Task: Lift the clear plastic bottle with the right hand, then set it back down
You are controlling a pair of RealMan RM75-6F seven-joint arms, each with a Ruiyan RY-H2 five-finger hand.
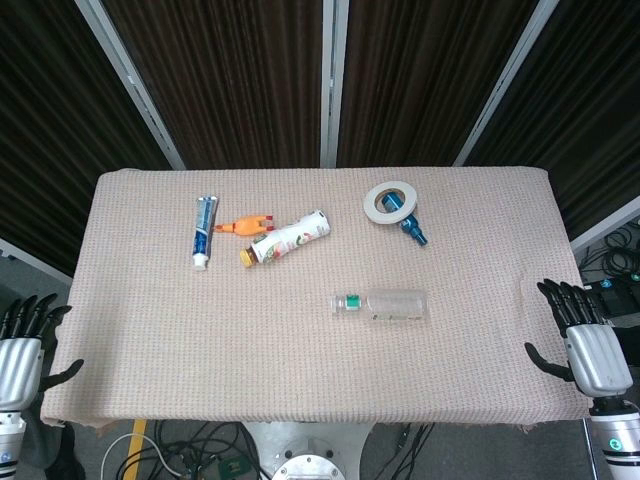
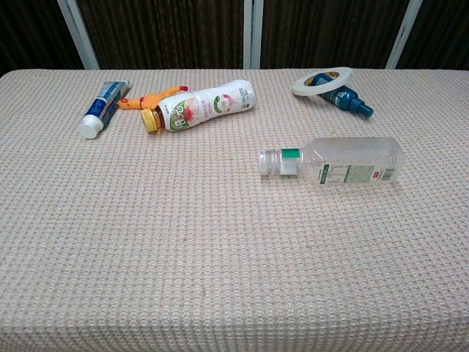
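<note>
On woven cloth (image 2: 183,242) lies the clear ribbed bottle (image 2: 333,160); right robot hand (image 1: 590,345) open, empty.

Head view only shows the hands; the chest view shows neither. Left hand (image 1: 20,352) at 8 o'clock of the frame, fingers extended toward 12 o'clock and slightly apart, thumb out toward 3 o'clock, holding nothing; right hand (image 1: 585,345) at 4 o'clock, fingers likewise extended and spread, thumb toward 9 o'clock, empty; both wrists run down out of frame.
</note>
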